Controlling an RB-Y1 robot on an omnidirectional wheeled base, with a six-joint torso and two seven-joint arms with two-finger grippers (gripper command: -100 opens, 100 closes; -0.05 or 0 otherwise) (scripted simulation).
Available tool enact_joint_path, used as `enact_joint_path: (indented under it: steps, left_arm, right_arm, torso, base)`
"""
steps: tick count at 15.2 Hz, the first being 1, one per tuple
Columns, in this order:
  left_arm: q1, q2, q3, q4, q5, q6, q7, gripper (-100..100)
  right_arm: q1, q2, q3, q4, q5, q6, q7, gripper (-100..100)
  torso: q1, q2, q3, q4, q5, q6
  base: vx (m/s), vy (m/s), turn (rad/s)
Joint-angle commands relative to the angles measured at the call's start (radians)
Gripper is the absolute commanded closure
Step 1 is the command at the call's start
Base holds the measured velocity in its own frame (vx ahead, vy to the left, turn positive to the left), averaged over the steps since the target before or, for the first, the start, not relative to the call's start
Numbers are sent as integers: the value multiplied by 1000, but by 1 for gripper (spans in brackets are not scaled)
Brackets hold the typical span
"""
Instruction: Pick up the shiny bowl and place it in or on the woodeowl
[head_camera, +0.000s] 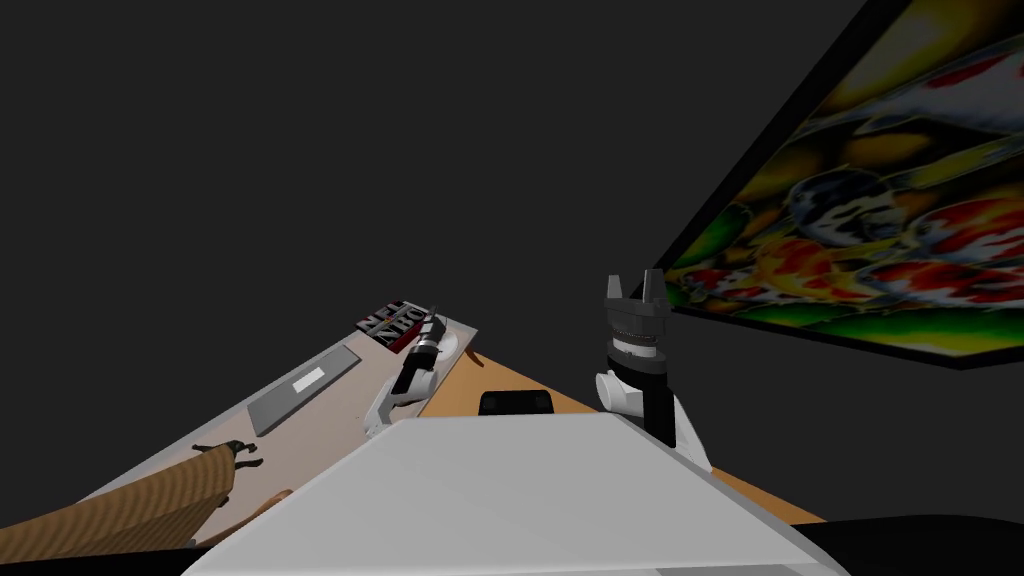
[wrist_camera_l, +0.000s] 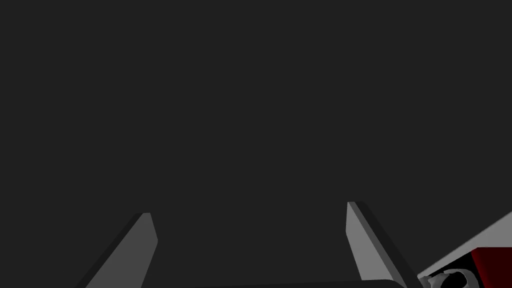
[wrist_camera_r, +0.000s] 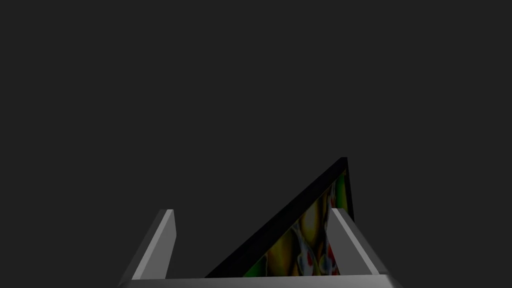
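Note:
A pale, round, shiny bowl (head_camera: 447, 342) lies at the far end of a light table (head_camera: 330, 410), beside a red and black book (head_camera: 392, 324). My left gripper (head_camera: 432, 322) hovers at that end, just over the bowl's edge, fingers open and empty. In the left wrist view the left gripper (wrist_camera_l: 247, 210) faces a dark wall, and grey curved lettering on the red and black book shows beside one finger. A brown ribbed wooden bowl (head_camera: 150, 500) sits at the table's near end. My right gripper (head_camera: 633, 280) is raised and open; so it stands in its wrist view (wrist_camera_r: 251, 210).
A flat grey slab (head_camera: 300, 388) lies mid-table. A small dark animal figure (head_camera: 232, 453) stands by the wooden bowl. A large colourful framed picture (head_camera: 880, 220) hangs on the dark wall to the right. Orange floor (head_camera: 455, 390) shows past the table's edge.

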Motion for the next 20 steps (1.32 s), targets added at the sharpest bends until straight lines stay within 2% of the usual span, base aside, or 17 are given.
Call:
enact_joint_path:
  steps: [1, 2, 3, 5, 6, 8, 9, 11, 12, 13, 14, 15, 16, 17, 19, 20]
  left_arm:
    - [-39, 14, 9, 50, 13, 50, 3, -100]
    - [-39, 14, 9, 68, 13, 52, 3, -100]
    - [-69, 27, 17, 106, 26, 78, 7, -100]
    - [-69, 27, 17, 124, 26, 95, 7, -100]
    - [-99, 40, 24, 160, 38, 131, 11, -100]
    - [-99, 40, 24, 182, 38, 139, 11, -100]
    - [-130, 52, 32, 209, 51, 184, 16, -100]
    - [-130, 52, 32, 241, 51, 184, 16, -100]
    - [-162, 63, 40, 276, 64, 226, 20, -100]
    - [-162, 63, 40, 301, 64, 230, 20, -100]
    - [-195, 74, 48, 333, 77, 253, 25, -100]
    - [-195, 74, 48, 359, 77, 271, 25, -100]
    - [-195, 74, 48, 362, 77, 277, 25, -100]
    - [-228, 85, 55, 393, 89, 310, 29, -100]
    - [-228, 85, 55, 424, 89, 323, 29, -100]
    - [-261, 95, 63, 451, 102, 365, 34, -100]
  right_arm:
    - [0, 0, 0, 0, 0, 0, 0, 0]
    - [0, 0, 0, 0, 0, 0, 0, 0]
    - [0, 0, 0, 0, 0, 0, 0, 0]
    - [0, 0, 0, 0, 0, 0, 0, 0]
    - [0, 0, 0, 0, 0, 0, 0, 0]
    - [0, 0, 0, 0, 0, 0, 0, 0]
    - [0, 0, 0, 0, 0, 0, 0, 0]
    - [0, 0, 0, 0, 0, 0, 0, 0]
    - [0, 0, 0, 0, 0, 0, 0, 0]
    - [0, 0, 0, 0, 0, 0, 0, 0]
    - [0, 0, 0, 0, 0, 0, 0, 0]
    - [0, 0, 0, 0, 0, 0, 0, 0]
    - [0, 0, 0, 0, 0, 0, 0, 0]
    - [0, 0, 0, 0, 0, 0, 0, 0]
    - [0, 0, 0, 0, 0, 0, 0, 0]
    - [0, 0, 0, 0, 0, 0, 0, 0]
  torso:
    - [0, 0, 0, 0, 0, 0]
    - [0, 0, 0, 0, 0, 0]
    - [0, 0, 0, 0, 0, 0]
    - [0, 0, 0, 0, 0, 0]
    - [0, 0, 0, 0, 0, 0]
    - [0, 0, 0, 0, 0, 0]
    - [0, 0, 0, 0, 0, 0]
    - [0, 0, 0, 0, 0, 0]
    - [0, 0, 0, 0, 0, 0]
    - [0, 0, 0, 0, 0, 0]
    - [0, 0, 0, 0, 0, 0]
    - [-1, 0, 0, 0, 0, 0]
    - [-1, 1, 0, 0, 0, 0]
    - [-1, 1, 0, 0, 0, 0]
    - [-1, 0, 0, 0, 0, 0]
    - [-1, 1, 0, 0, 0, 0]
  base:
    - [-6, -1, -25]
    - [-7, -3, -34]
    - [-9, -7, -45]
    - [-8, -5, -18]
    - [-9, -5, -20]
    - [-8, -6, -24]
    - [-10, -6, -23]
    - [-9, -5, -25]
    - [-11, -8, -25]
    - [-11, -8, -27]
    - [-12, -10, -40]
    - [-12, -10, -35]
    - [-9, -8, -5]
    - [-12, -11, -18]
    - [-10, -9, -24]
    - [-10, -8, -19]
